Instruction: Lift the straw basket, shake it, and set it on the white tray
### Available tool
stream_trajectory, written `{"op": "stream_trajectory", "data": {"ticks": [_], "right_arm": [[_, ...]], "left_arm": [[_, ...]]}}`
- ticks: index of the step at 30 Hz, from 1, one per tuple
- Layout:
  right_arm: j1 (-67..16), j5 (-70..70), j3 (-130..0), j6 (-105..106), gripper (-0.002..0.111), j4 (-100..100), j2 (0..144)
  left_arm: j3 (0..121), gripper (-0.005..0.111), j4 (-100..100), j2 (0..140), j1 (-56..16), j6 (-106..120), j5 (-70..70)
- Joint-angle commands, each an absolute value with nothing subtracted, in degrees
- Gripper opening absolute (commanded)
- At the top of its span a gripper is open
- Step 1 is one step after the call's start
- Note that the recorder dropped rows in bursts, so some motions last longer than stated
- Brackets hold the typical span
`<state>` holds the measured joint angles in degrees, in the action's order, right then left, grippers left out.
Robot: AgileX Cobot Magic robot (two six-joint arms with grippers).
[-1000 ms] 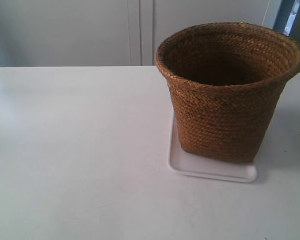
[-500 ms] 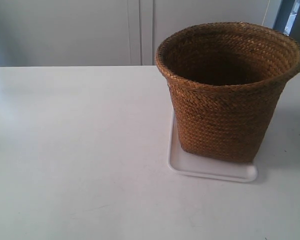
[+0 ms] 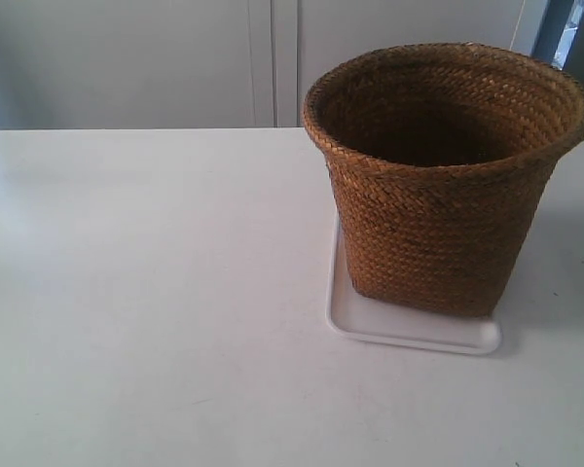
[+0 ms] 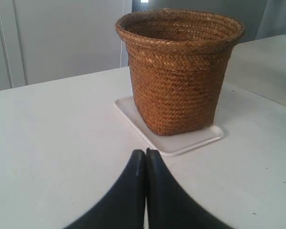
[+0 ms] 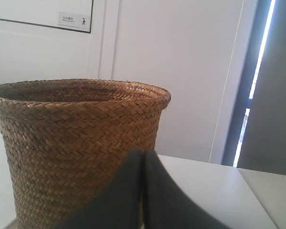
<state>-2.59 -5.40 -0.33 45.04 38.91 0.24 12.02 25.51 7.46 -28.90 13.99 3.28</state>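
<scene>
Desk (image 3: 127, 292): white.
Straw basket (image 3: 438, 224): upright on white tray (image 3: 409, 333).
Grip: left fingers (image 4: 131, 191), right fingers (image 5: 126, 191) pressed together.
Care: basket rim should be avoided.

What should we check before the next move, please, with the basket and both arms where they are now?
1. The straw basket stands upright: ok.
2. Its base rests on the white tray: ok on the sides shown; the far edge is hidden.
3. The left tool is shut, empty and apart from the basket: ok.
4. The right tool is shut and empty: ok.
5. Gap between the right tool and the basket wall: cannot tell.
6. Basket inside free of contents: cannot tell, too dark.
</scene>
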Motion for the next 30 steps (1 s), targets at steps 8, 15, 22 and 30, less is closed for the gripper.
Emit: {"op": "stream_trajectory", "data": {"ticks": [8,15,22,30], "right_arm": [[-2.76,-2.52,0.0,18.02,0.001,11.04,0.0],[-2.76,-2.15,0.0,14.92,0.001,11.04,0.0],[-2.76,-2.15,0.0,14.92,0.001,11.04,0.0],[-2.76,-2.15,0.0,14.92,0.001,11.04,0.0]], "left_arm": [[11.74,0.0,25.91,7.13,-29.28,14.14,3.36],[11.74,0.0,25.91,7.13,-29.28,14.14,3.36],[11.74,0.0,25.91,7.13,-29.28,14.14,3.36],[11.74,0.0,23.92,7.13,-29.28,15.41,3.11]]}}
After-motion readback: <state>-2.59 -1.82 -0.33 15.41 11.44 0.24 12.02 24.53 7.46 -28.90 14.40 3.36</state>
